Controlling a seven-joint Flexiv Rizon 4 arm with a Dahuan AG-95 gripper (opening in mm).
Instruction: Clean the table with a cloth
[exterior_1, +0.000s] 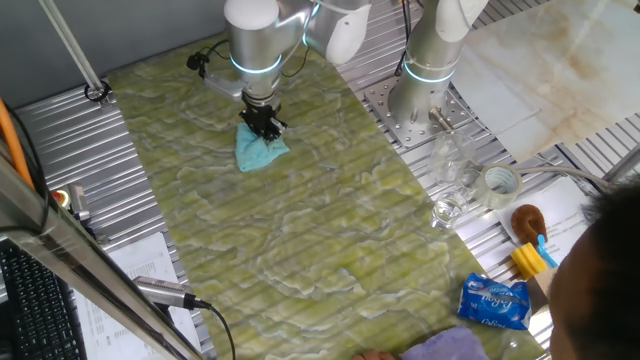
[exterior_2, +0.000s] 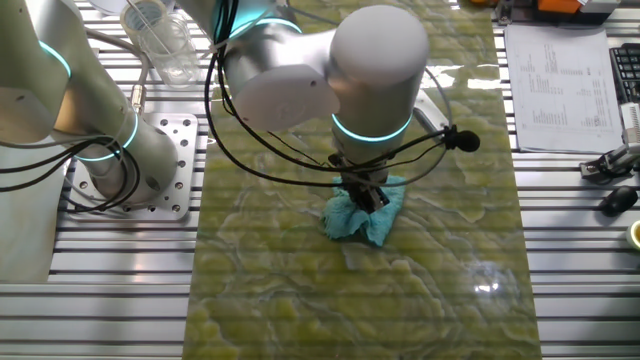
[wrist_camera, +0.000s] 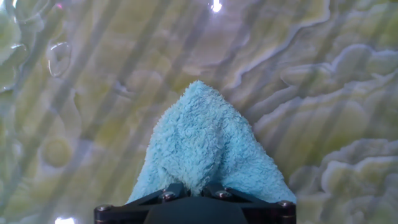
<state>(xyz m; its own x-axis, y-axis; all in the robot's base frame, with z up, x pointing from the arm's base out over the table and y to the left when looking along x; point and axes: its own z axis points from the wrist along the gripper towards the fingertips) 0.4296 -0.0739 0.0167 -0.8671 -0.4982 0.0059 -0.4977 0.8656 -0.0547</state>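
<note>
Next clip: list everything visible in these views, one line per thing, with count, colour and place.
table: one, yellow-green marbled, centre.
cloth: one, light blue, on the table under the end effector.
blue packet: one, glossy, near table corner.
tape roll: one, clear, on the metal panel.
clear cups: a few, by the arm base.
printed sheet: one, white, beside the table.
brush: one, brown.
end effector: one, black, shut on the cloth.

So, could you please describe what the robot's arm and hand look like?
The arm is built of rounded silver-grey segments with glowing cyan rings at the joints. Black cables loop loosely around its last link. The hand is small, black and two-fingered, with screw heads visible on its dark front edge in the hand view.
</note>
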